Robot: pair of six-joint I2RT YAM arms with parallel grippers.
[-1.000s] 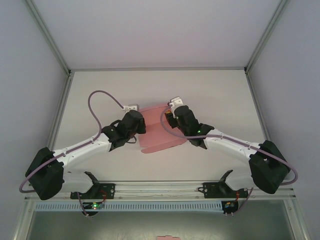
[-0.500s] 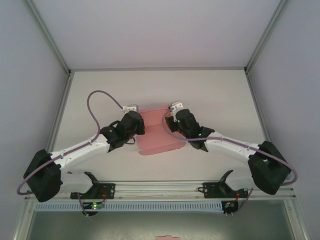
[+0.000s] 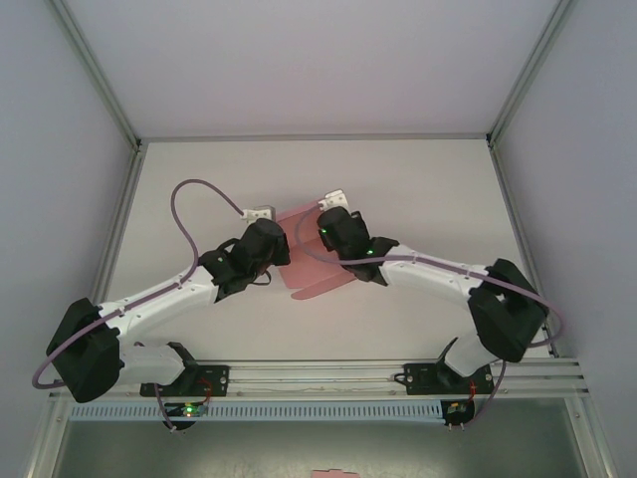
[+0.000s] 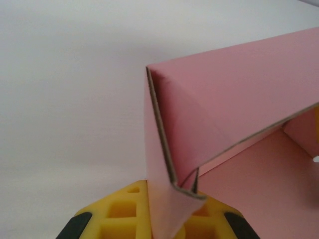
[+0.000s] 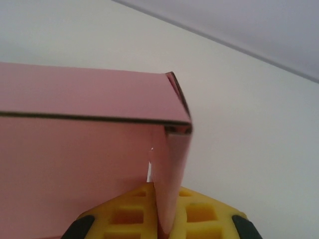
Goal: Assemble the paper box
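Left gripper (image 4: 169, 221) pinches one side wall of the box (image 4: 224, 109), right gripper (image 5: 162, 216) the opposite one — move them together, level, or it buckles

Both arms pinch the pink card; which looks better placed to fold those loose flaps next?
Likely the right. Both arms' jaws are shut on the paper box, but the loose flaps lie beside the right arm, away from the left, which can anchor.

- Centre blocked: paper box (image 3: 311, 271) mid-table, left gripper (image 4: 182, 219) and right gripper (image 5: 167, 214) flanking it.
- Open: table (image 3: 418, 179) behind and at both sides.
- Edges hemmed by frame posts (image 3: 96, 75).
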